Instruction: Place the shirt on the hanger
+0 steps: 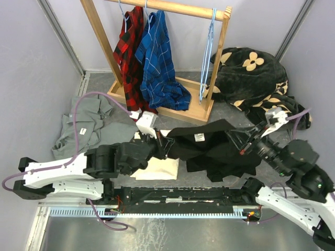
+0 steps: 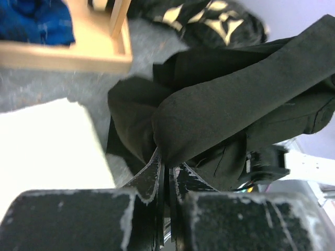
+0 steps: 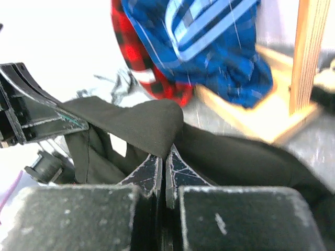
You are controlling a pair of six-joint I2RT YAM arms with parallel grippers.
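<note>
The black shirt (image 1: 209, 149) is held up off the floor between my grippers, its white label (image 1: 199, 137) facing up. My left gripper (image 1: 167, 148) is shut on the shirt's left edge. In the left wrist view a thick fold of shirt (image 2: 225, 104) is pinched at the left gripper (image 2: 168, 164). My right gripper (image 1: 234, 137) is shut on the shirt's right edge, and in the right wrist view a fold of shirt (image 3: 141, 123) rises out of the right gripper (image 3: 165, 157). An empty light-blue hanger (image 1: 208, 57) hangs at the right end of the rail.
The wooden rack (image 1: 207, 112) stands behind the shirt, holding a red plaid shirt (image 1: 130, 52) and a blue plaid shirt (image 1: 159, 63). A grey shirt (image 1: 86, 123) lies left, a flowered black blanket (image 1: 251, 73) right, and a white cloth (image 1: 157, 168) under my left arm.
</note>
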